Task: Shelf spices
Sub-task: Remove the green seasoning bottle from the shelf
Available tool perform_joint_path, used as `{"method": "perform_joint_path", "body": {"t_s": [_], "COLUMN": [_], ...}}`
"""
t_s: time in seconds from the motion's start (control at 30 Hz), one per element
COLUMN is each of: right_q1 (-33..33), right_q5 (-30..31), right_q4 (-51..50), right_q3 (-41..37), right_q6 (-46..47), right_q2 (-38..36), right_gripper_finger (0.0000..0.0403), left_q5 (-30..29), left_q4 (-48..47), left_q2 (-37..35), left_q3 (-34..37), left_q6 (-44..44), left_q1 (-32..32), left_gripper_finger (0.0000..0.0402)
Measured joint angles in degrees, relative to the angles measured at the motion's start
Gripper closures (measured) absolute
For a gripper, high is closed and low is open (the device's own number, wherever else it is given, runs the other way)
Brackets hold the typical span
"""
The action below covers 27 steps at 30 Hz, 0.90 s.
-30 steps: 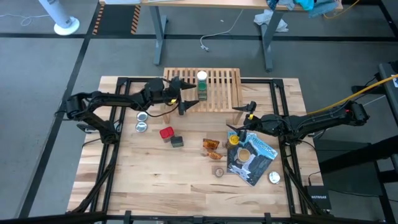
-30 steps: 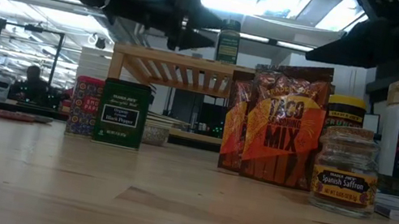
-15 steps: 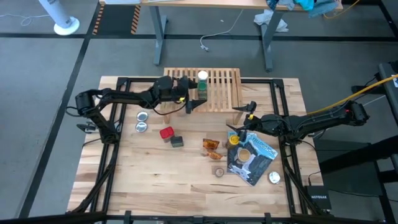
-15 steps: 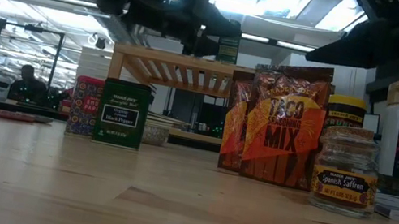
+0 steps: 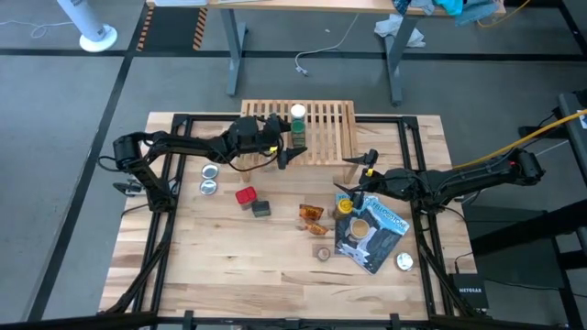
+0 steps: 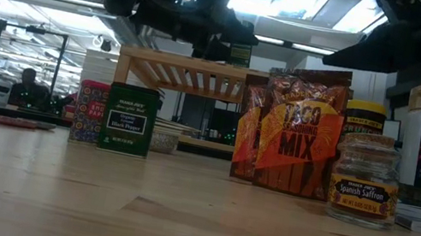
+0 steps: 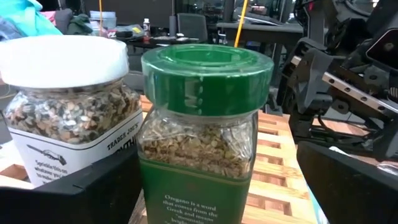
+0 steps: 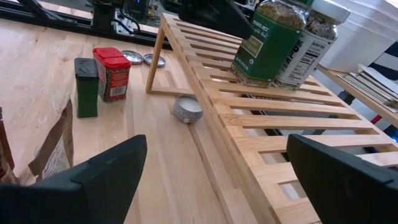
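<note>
The shelf stands at the table's far middle. On its slats stand a white-capped jar and a green-capped jar side by side. My left gripper is level over the shelf and open, with the green-capped jar between its fingers. My right gripper hangs open over the table by the shelf's near right corner, with nothing in it. On the table lie a red tin, a dark tin, orange packets and a yellow-capped jar. My left gripper comes level from the table's left, its open fingers on either side of the green-capped jar's body. One finger lies close beside the jar, in front of the white-capped jar; whether it touches I cannot tell. The other finger stands clear.
A blue-and-black book lies at the right, with a tan-capped jar on it and another beside it. Two silver discs lie at the left. A small round tin sits under the shelf.
My left gripper has gone toward the table's right edge, along the shelf top toward the two jars. It has stayed open, and its fingers now stand on either side of the green-capped jar.
</note>
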<state>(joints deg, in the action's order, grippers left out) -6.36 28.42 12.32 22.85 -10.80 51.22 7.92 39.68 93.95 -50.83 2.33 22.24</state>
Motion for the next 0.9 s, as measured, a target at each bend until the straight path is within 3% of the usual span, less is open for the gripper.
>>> {"method": "perform_joint_path", "body": {"t_s": [0.23,0.63,0.9], "right_q1": [-0.01,-0.01,0.00], "right_q5": [0.00,0.00,0.00], "right_q4": [-0.02,-0.07,-0.07], "right_q3": [0.00,0.00,0.00], "right_q6": [0.00,0.00,-0.01], "right_q2": [0.00,0.00,0.00], "right_gripper_finger": [0.0010,0.0010,0.0010], "left_q5": [-0.13,-0.11,-0.89], "left_q4": [-0.02,-0.15,0.02], "left_q2": [0.00,0.00,0.00], "left_q3": [0.00,0.00,0.00], "left_q6": [-0.42,-1.16,-0.96], "left_q1": [-0.15,-1.06,-2.84], "left_gripper_finger": [0.0066,0.0201,0.0209]}}
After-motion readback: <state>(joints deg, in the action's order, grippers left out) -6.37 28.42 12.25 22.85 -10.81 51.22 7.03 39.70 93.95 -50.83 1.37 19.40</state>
